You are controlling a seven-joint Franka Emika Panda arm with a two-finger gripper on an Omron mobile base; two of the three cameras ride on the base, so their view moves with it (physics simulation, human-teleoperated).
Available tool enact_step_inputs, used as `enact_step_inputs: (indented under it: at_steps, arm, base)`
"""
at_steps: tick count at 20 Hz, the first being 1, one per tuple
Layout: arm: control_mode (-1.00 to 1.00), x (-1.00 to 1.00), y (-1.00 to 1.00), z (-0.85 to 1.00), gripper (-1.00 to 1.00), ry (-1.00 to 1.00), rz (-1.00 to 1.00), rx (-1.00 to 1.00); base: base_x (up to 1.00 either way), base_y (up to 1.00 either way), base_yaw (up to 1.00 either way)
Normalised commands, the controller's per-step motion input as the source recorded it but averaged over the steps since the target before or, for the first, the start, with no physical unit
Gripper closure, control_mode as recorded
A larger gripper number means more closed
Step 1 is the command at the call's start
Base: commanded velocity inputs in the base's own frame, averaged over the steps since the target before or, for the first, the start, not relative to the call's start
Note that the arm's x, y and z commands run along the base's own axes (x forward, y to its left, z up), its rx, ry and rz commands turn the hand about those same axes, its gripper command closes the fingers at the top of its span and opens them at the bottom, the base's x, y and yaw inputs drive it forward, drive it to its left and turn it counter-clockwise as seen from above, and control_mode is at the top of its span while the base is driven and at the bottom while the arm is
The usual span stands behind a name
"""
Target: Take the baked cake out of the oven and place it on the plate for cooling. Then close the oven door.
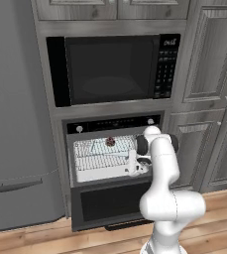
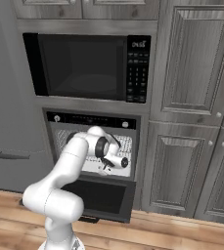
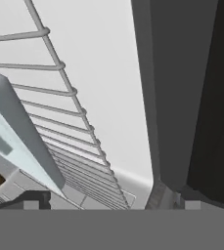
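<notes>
Up on the oven (image 1: 112, 151) rack sits the baked cake (image 1: 110, 142), mid-rack toward the back, oven door (image 1: 112, 206) dropped open below. Claw (image 1: 134, 168) wide open and empty at the oven's right front. Best to swing left, reach deeper, straddle the cake, then squeeze gently.

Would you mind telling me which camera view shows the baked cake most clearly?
The left base view: the baked cake sits in plain sight on a pale tray on the upper rack of the open oven. In the right base view the arm covers that spot. The hand view shows racks.
</notes>
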Motion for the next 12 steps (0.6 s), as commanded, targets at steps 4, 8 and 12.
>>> enact_step_inputs:
  at_steps: [4, 8, 12]
  arm:
    - [-1.00, 0.25, 0.01, -0.15, -1.00, 0.01, 0.00, 0.00]
    - [-1.00, 0.31, 0.04, -0.15, -1.00, 0.00, 0.00, 0.00]
    - [-1.00, 0.33, 0.01, -0.14, -1.00, 0.00, -0.03, 0.00]
  base:
    - [0.00, 0.00, 0.00]
    - [0.00, 0.00, 0.00]
    - [0.00, 0.00, 0.00]
